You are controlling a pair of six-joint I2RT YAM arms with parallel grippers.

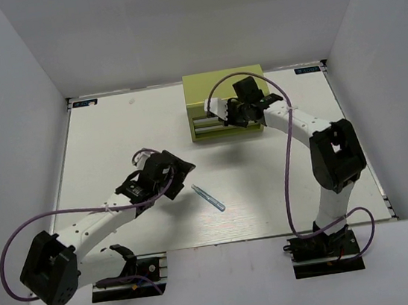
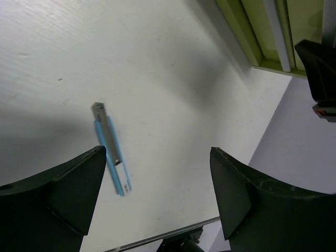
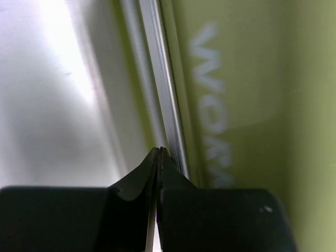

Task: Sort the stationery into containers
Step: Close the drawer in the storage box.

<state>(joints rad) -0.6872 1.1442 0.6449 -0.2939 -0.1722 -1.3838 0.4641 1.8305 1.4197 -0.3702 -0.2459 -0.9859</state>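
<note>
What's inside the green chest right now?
Nothing shows: the chest presents only its top and drawer fronts, so contents are hidden. The right end effector, shut, is at its silver rail. One blue utility knife lies outside on the table.

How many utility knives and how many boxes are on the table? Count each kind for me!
pale blue utility knife: 1
yellow-green drawer chest: 1
Total: 2
</note>
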